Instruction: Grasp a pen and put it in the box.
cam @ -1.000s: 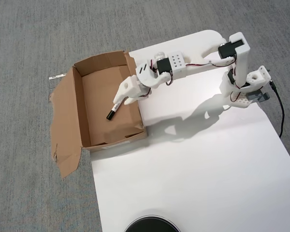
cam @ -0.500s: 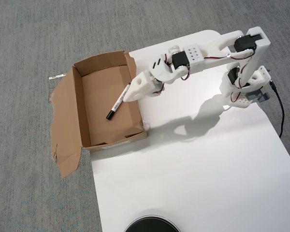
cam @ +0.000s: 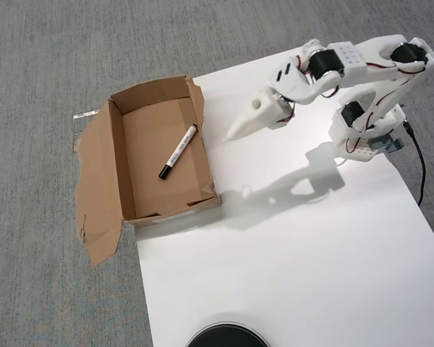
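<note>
Pen (cam: 179, 151) lying loose on floor of box (cam: 116, 159), diagonal, black cap toward lower left, touching nothing else. Box open-topped, torn flap jutting out above grey carpet (cam: 43, 65), left wall at edge of white table (cam: 289, 260). Hand (cam: 235, 132) above table, right of box, well clear of pen; empty, fingers together, closed.

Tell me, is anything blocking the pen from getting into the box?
No. The pen already lies flat on the floor of the box, with nothing on it. The gripper hangs over the white table, outside the box and empty.
</note>
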